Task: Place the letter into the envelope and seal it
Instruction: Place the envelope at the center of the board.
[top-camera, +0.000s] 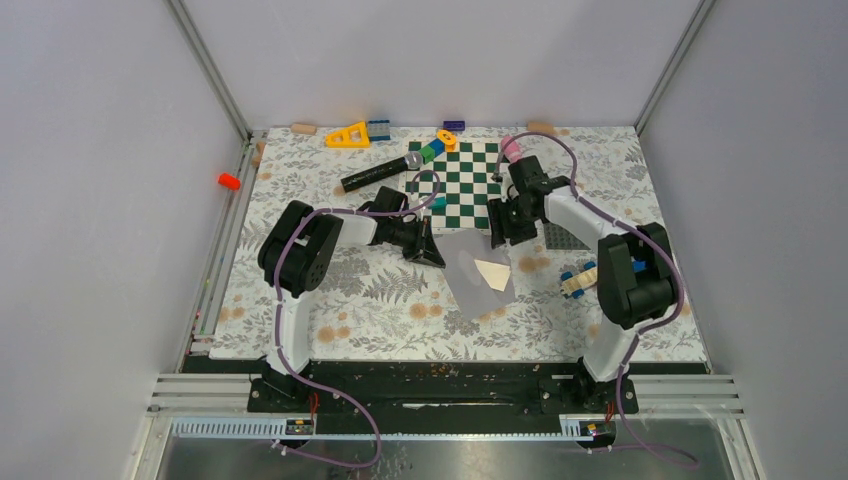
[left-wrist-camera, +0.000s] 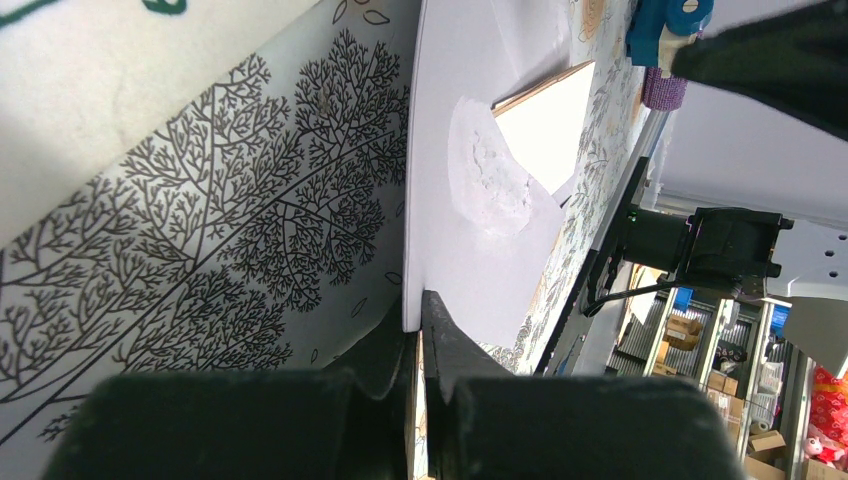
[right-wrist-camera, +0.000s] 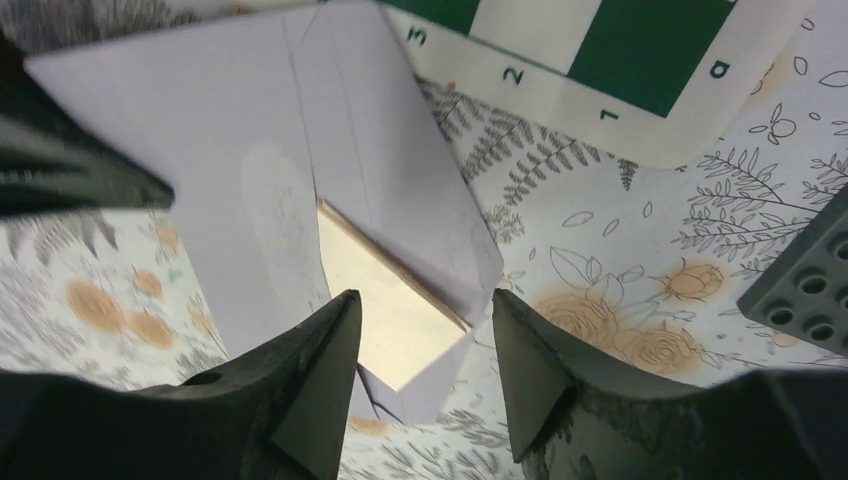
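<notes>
The light grey envelope (top-camera: 470, 268) lies flat on the floral cloth mid-table. The cream letter (top-camera: 492, 273) sits inside it, a triangular part showing at the opening. My left gripper (top-camera: 433, 256) is shut on the envelope's left edge; the left wrist view shows its fingers (left-wrist-camera: 440, 330) pinching the envelope (left-wrist-camera: 470, 240), with the letter (left-wrist-camera: 550, 130) beyond. My right gripper (top-camera: 505, 236) stands open just above the envelope's far right part. In the right wrist view its gripper (right-wrist-camera: 424, 297) holds nothing, and the letter (right-wrist-camera: 385, 315) and the envelope's flap (right-wrist-camera: 400, 170) lie below.
A green chessboard (top-camera: 462, 185) lies behind the envelope, with a black microphone (top-camera: 380, 172) to its left. A dark grey studded plate (top-camera: 565, 236) and small blue and cream blocks (top-camera: 578, 278) sit to the right. A yellow block (top-camera: 348, 135) and several bricks line the far edge.
</notes>
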